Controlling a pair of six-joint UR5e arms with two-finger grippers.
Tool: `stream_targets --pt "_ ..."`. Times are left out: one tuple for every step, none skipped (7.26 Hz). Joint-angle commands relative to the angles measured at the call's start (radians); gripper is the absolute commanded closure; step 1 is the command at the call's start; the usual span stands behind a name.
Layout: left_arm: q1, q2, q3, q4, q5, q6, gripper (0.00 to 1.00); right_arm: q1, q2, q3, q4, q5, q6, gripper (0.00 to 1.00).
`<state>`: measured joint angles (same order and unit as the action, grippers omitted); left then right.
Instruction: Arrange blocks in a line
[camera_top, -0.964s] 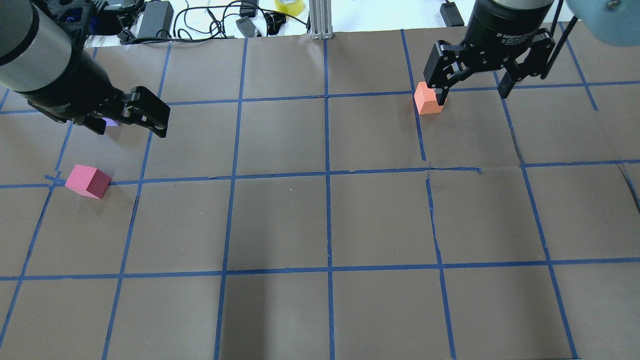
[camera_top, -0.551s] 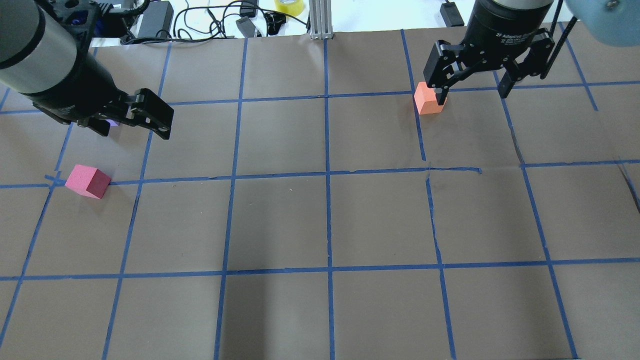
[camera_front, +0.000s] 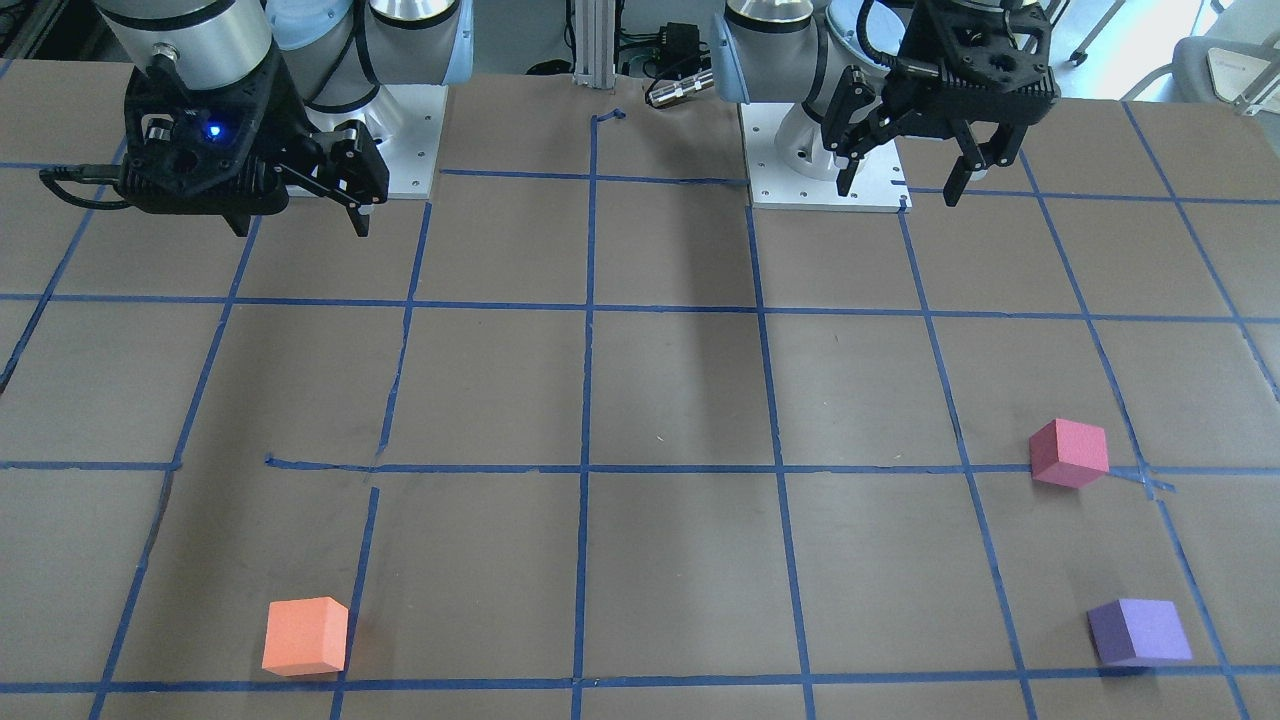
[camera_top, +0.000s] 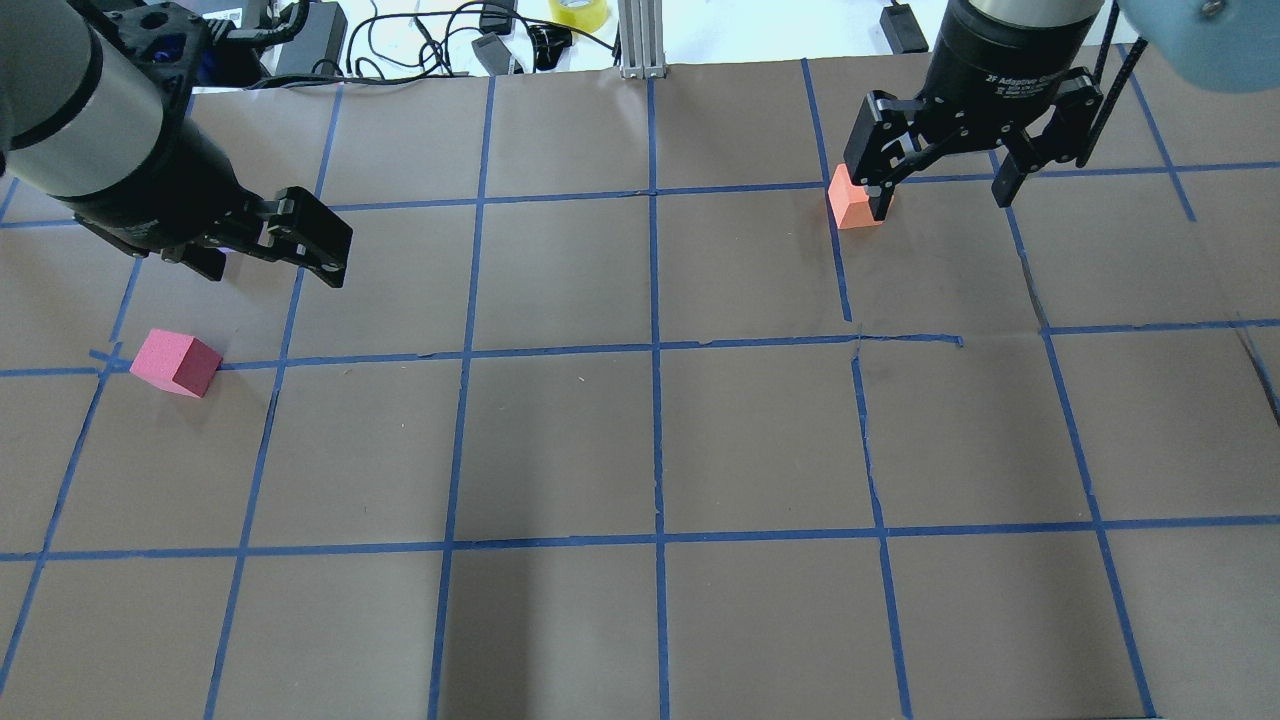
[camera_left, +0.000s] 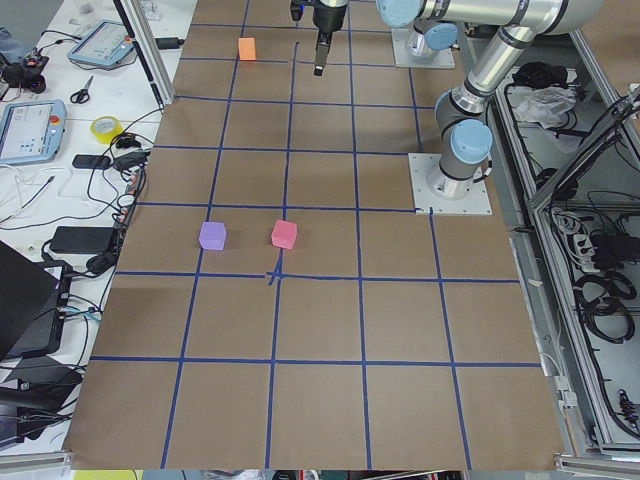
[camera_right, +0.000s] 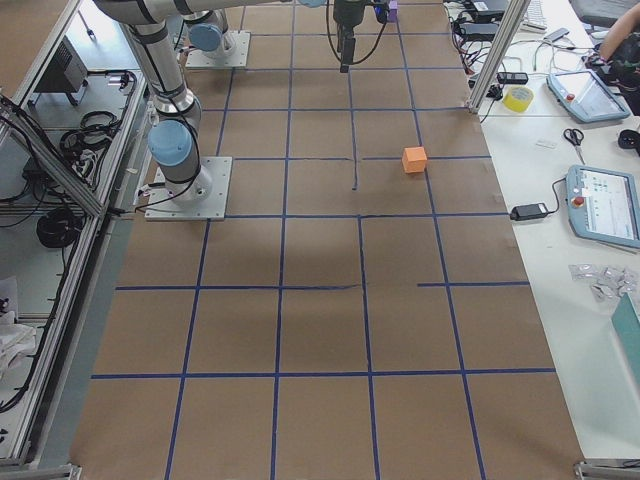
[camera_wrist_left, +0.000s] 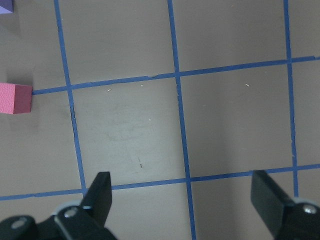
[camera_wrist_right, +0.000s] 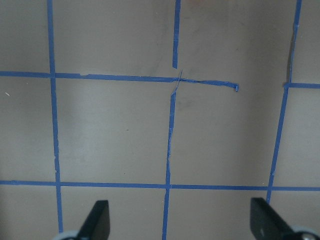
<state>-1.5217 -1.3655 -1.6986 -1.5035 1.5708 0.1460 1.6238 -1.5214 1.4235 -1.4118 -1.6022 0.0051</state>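
Three foam blocks lie apart on the brown gridded table. The orange block (camera_front: 305, 635) (camera_top: 846, 202) is at the far right of the overhead view. The pinkish-red block (camera_front: 1068, 453) (camera_top: 175, 362) and the purple block (camera_front: 1138, 631) (camera_left: 212, 236) are on the left; my left arm hides the purple one in the overhead view. My left gripper (camera_top: 268, 262) (camera_front: 900, 188) hangs open and empty, high above the table. The pinkish-red block (camera_wrist_left: 15, 99) shows at the left edge of its wrist view. My right gripper (camera_top: 942, 203) (camera_front: 300, 225) is open and empty, also high up.
Cables, power adapters and a yellow tape roll (camera_top: 578, 10) lie beyond the table's far edge, beside an aluminium post (camera_top: 640, 40). The arms' base plates (camera_front: 825, 165) sit at the robot side. Blue tape lines divide the table into squares.
My left gripper has barely moved, and the purple block is still mostly hidden behind it in the overhead view. My right gripper has barely moved.
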Motion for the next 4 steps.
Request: stream_targets --pt "0.0 0.002 -0.003 0.0 0.0 -0.005 0.0 -0.005 0.003 0.0 -0.001 0.001 0.006 0.0" --pt "0.0 0.0 -0.003 0.0 0.0 -0.006 0.0 -0.007 0.004 0.0 0.007 -0.002 0.006 0.0" --pt "-0.003 0.0 -0.006 -0.001 -0.002 -0.006 0.0 -0.007 0.006 0.002 0.001 0.002 -0.003 0.0" --pt "-0.003 0.0 -0.012 0.0 -0.002 -0.008 0.0 -0.013 0.009 0.002 -0.009 -0.004 -0.011 0.0"
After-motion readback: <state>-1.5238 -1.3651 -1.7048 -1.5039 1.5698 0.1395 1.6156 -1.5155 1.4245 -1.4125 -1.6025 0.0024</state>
